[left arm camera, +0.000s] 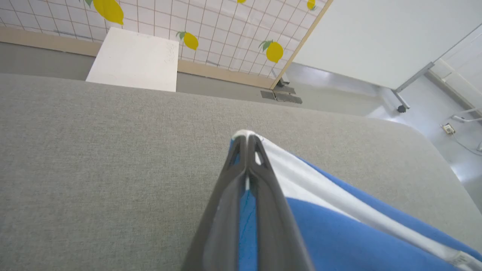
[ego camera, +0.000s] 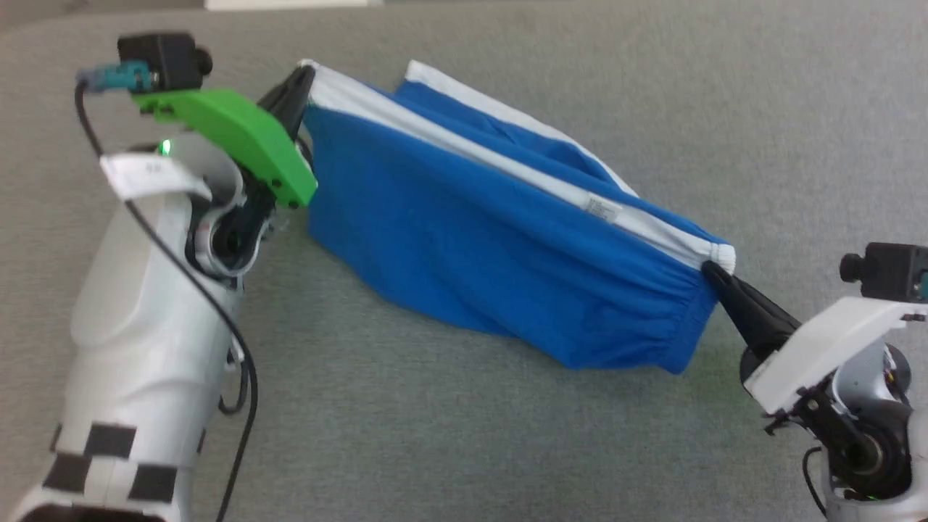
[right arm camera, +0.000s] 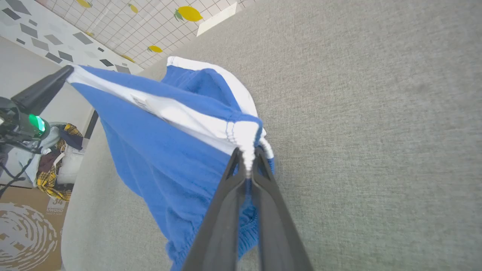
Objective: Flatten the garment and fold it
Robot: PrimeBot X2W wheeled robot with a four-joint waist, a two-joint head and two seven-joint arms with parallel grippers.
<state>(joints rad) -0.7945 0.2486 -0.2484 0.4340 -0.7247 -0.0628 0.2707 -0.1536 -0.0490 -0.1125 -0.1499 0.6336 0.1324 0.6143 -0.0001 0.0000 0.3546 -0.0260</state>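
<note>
The garment [ego camera: 464, 239], bright blue shorts with a white side stripe, hangs stretched between my two grippers above the grey table. My left gripper [ego camera: 301, 80] is shut on one white-trimmed corner [left arm camera: 246, 137] at the upper left of the head view. At the lower right my right gripper [ego camera: 714, 272] is shut on the gathered waistband end [right arm camera: 246, 141]. The white stripe runs taut along the top edge with a small white label [ego camera: 602, 208] on it. Blue fabric sags below, its lower part touching the table. In the right wrist view the garment [right arm camera: 158, 150] and the left fingers [right arm camera: 41, 92] show.
The grey fabric-covered table [ego camera: 464, 435] spreads all around the garment. Beyond its far edge stand a white block [left arm camera: 135, 60] and a lemon-patterned tiled wall [left arm camera: 211, 30]. A pile of clothes [right arm camera: 52, 162] and a cardboard box [right arm camera: 26, 233] sit on the floor beside the table.
</note>
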